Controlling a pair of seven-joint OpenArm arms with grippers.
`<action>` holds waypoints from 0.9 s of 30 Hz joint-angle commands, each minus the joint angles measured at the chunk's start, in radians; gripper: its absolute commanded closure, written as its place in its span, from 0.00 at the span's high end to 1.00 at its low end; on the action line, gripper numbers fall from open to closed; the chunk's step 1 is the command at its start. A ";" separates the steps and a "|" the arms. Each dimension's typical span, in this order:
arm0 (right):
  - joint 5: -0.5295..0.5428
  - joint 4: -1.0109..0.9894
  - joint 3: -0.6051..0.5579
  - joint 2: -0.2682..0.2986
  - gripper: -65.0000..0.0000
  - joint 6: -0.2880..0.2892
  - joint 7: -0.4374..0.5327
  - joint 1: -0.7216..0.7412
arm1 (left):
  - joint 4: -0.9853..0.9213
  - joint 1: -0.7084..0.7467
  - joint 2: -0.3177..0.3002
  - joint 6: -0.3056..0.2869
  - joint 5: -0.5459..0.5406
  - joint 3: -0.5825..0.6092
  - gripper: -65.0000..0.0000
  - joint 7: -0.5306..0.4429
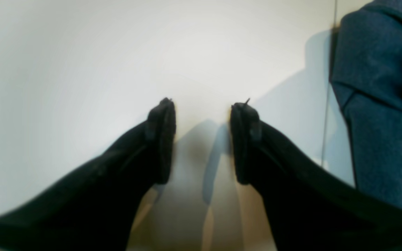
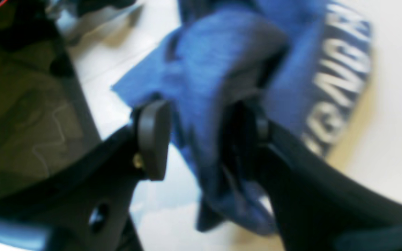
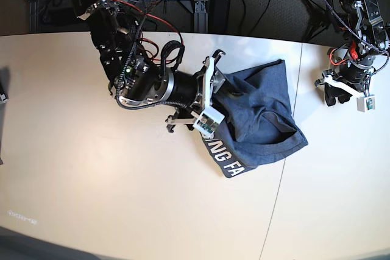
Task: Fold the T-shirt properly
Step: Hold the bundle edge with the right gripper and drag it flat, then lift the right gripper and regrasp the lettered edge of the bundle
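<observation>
So the T-shirt [image 3: 262, 120] is sitting bunched up on the pale counter [image 3: 91, 181], a bit right of centre in the base view, nowhere near flat. It's a rumpled blue-grey heap with folds running through the middle, and one edge is flipped over at the near side so you can read white block letters, something like "ING FA", along that strip.

The right gripper [image 2: 201, 139] is right at the shirt's left edge in the base view, arm stretched across the counter toward it. From its wrist camera the jaws are spread wide and a fold of blue fabric hangs in the gap between them. The cloth looks like it's against the one finger [image 2: 246, 139], with the other pad [image 2: 154, 139] standing clear of it, though the shot is blurry so I can't say for sure if it's touching. It's not pinching anything.

The left gripper [image 1: 202, 139] is well apart from the shirt, over bare counter on the far right side in the base view. Its jaws are also spread with nothing between them, and only a corner of the shirt shows at the right edge of its wrist camera
</observation>
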 commanded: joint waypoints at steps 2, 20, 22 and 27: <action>0.013 0.014 -0.035 -0.020 0.48 -0.022 0.027 0.016 | 0.008 0.000 -0.011 -0.007 -0.002 -0.003 0.41 -0.003; 0.059 -0.151 -0.224 -0.078 0.48 -0.014 0.016 0.015 | 0.008 0.000 -0.041 -0.006 0.021 -0.003 0.41 -0.018; 0.062 -0.151 -0.251 -0.083 0.48 -0.014 0.000 0.016 | 0.008 0.000 -0.058 -0.006 0.021 -0.006 0.41 -0.023; 0.054 -0.151 -0.336 -0.089 0.48 -0.014 0.001 0.016 | 0.008 -0.001 -0.106 -0.006 0.017 -0.007 0.41 -0.031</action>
